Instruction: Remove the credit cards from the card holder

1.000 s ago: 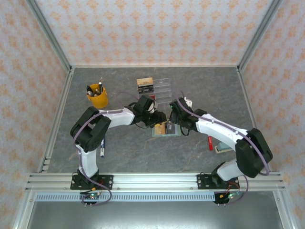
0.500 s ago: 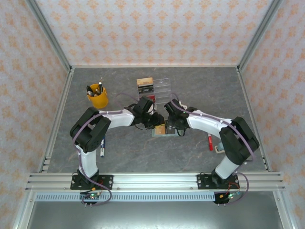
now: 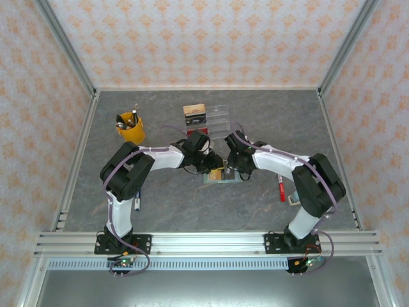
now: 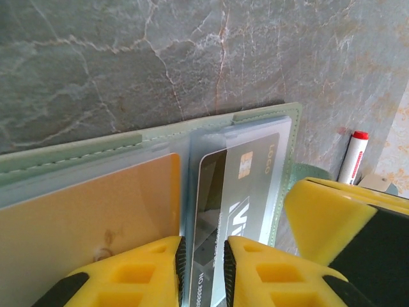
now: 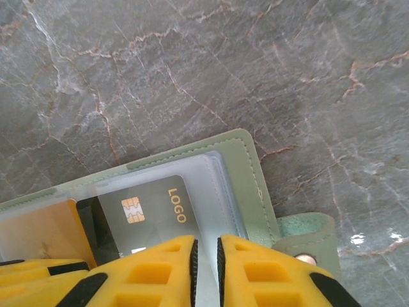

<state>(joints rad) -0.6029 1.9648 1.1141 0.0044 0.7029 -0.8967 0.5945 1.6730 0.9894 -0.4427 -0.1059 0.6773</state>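
The card holder lies open like a book at the middle of the grey stone table, pale clear sleeves up, with both arms bent in over it from either side. A black card with a chip and the word LOGO sits in the right-hand sleeve and an orange card in the left; neither is out yet, so the job looks to be at its first extraction. The left gripper is part open at the near edge of the black card and its sleeve. The right gripper is part open over the holder's clear pocket beside it, apparently to steady it. The next move seems to call for a straight pull along the sleeve's opening while the other claw holds the holder flat, or the whole wallet may drag along. The left wrist camera catches a red marker lying beyond the holder's far edge. The right wrist camera gives the holder's snap tab and the card's printing. From above, the card holder is a small patch between the two wrists.
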